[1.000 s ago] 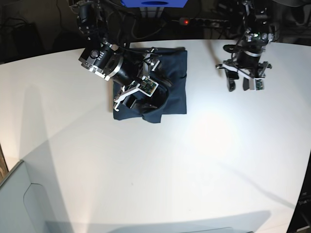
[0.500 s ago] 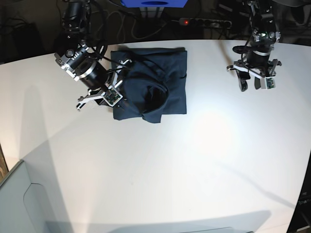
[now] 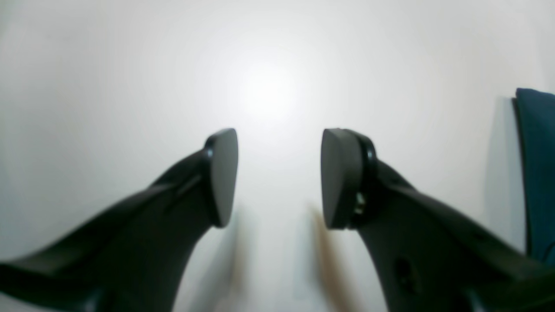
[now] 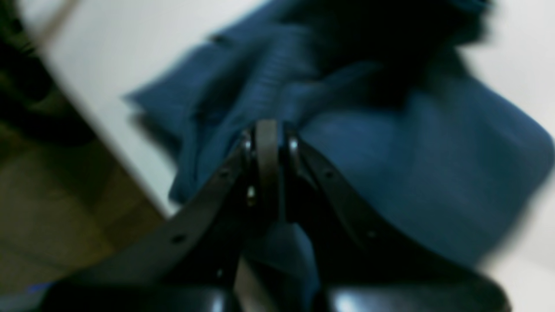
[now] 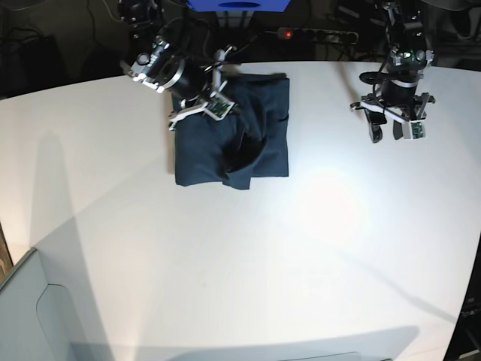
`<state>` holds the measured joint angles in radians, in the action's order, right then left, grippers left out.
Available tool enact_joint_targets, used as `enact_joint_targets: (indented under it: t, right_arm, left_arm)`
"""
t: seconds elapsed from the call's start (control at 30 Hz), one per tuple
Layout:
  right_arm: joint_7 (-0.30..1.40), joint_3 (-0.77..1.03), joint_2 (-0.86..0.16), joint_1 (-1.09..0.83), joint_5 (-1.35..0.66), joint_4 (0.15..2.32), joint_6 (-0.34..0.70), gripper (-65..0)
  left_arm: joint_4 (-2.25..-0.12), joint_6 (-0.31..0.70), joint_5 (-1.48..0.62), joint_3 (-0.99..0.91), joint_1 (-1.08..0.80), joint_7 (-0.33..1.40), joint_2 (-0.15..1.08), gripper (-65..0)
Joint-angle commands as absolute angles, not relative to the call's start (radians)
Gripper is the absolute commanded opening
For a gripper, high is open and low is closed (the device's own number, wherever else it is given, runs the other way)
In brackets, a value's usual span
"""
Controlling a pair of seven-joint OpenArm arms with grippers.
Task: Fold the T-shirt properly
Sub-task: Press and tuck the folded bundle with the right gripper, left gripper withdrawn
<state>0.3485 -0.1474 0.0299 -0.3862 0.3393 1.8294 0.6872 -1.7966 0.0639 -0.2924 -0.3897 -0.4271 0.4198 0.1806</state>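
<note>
On the white table point(image 5: 225, 263) the near half lies bare, and the T-shirt point(image 5: 259, 139) sits towards the far edge, left of centre in the base view, already gathered into a rough square with a rumpled pocket of cloth near its middle and an uneven near hem. The right tool point(image 5: 197, 113) is over the far-left corner of that square, and its wrist view shows the jaws pressed together with the blue cloth bunched right up against the tips (motion blur hides whether a fold is actually pinched between them, so I would not call it a sure grip). The left tool point(image 5: 391, 129) hangs well apart to the right of the T-shirt, above bare table, its fingers point(image 3: 223, 173) standing about half open with nothing between them; in its wrist view only a strip of the cloth's edge shows at the far right. So the cloth lies under the right tool and off to the side of the left one: the right arm is the nearer, and any tidying of the far-left corner would likely fall to it, while the left arm would have to cross open table to reach the shirt's right edge.
</note>
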Motion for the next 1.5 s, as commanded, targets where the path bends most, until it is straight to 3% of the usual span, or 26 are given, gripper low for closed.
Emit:
enact_joint_targets:
  t: [0.0,0.17,0.37,0.7,1.07,1.27,1.47]
  right_arm:
    - [0.323,-0.171,0.03,-0.383,0.32,1.85,0.698,-65.0]
    - [0.323,-0.225,0.028,-0.366,0.32,1.879,0.698,-65.0]
    - [0.335,-0.131,0.042,-0.243,0.321,1.903,0.698,-65.0]
    - [0.329,0.038,0.074,-0.079,0.321,1.679,0.698,-65.0]
    - [0.325,-0.122,0.157,0.022,0.32,1.491,0.698,-65.0]
    - [0.334,-0.2,0.157,0.01,0.32,1.577,0.698,-65.0]
    - [0.334,-0.186,0.147,-0.124,0.325,1.712,0.698,-65.0]
  left_arm:
    - [-1.821,0.065,-0.298,-0.397,-0.432,0.397,0.191,-35.1]
    - [-1.822,0.065,-0.297,-0.398,-0.44,0.397,0.193,-35.1]
    - [-1.825,0.065,-0.297,-0.441,-0.476,0.397,0.186,-35.1]
    - [-1.862,0.065,-0.297,-0.527,-0.518,0.397,0.183,-35.1]
    - [-1.891,0.065,-0.298,-0.53,-0.555,0.397,0.182,-35.1]
    - [-1.906,0.065,-0.298,-0.532,-0.575,0.397,0.182,-35.1]
    - [-1.906,0.065,-0.298,-0.526,-0.568,0.397,0.18,-35.1]
